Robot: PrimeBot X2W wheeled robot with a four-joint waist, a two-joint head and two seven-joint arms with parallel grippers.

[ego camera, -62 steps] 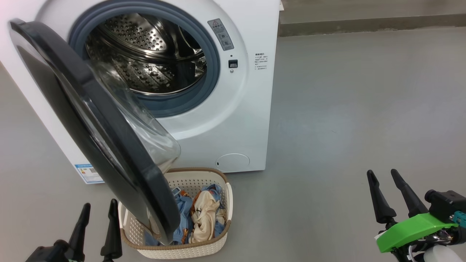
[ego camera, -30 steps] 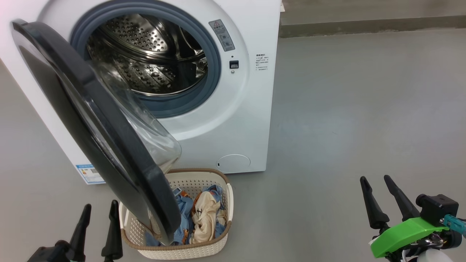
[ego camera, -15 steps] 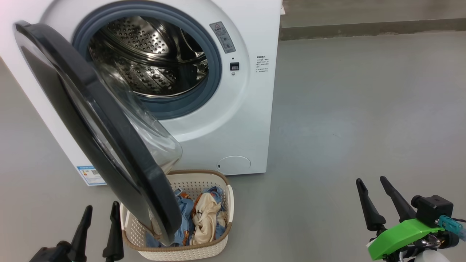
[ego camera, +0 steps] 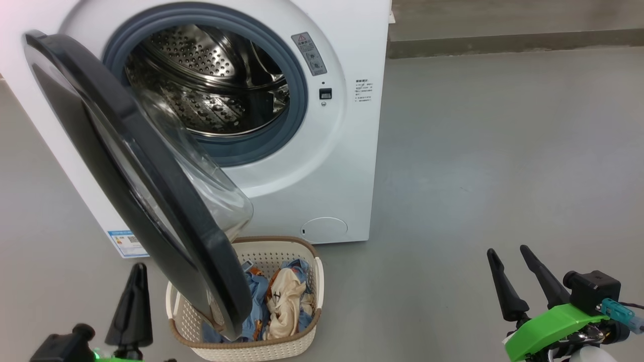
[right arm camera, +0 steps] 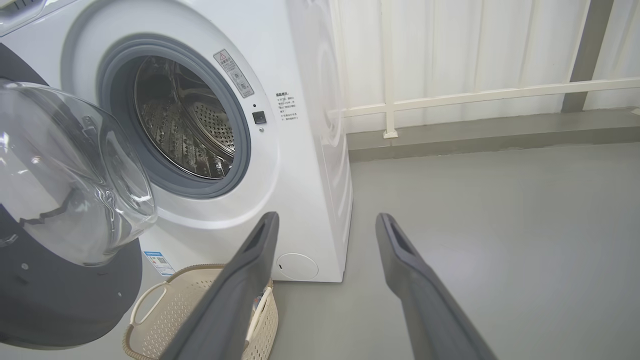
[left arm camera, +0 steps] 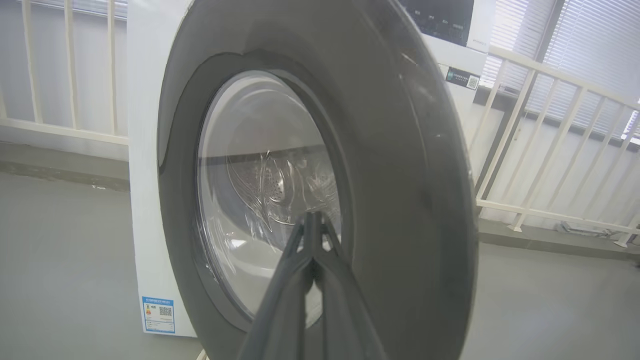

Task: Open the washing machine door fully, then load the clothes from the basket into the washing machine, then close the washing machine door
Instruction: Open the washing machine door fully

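The white washing machine stands with its steel drum showing. Its black round door hangs partly open, swung out over the basket, which sits on the floor in front. Light blue and cream clothes lie in the basket. My left gripper is shut on nothing, at the lower left, just outside the door's outer face; its fingers meet at the tips. My right gripper stands open at the lower right, above bare floor, well away from the machine.
Grey floor stretches to the right of the machine. A low kerb runs along the back, with a white railing above it. The door's clear glass bowl bulges over the basket.
My left gripper has shut; its two fingers now stand together as one point. The camera has shifted slightly, so the scene sits a little lower and to the right.
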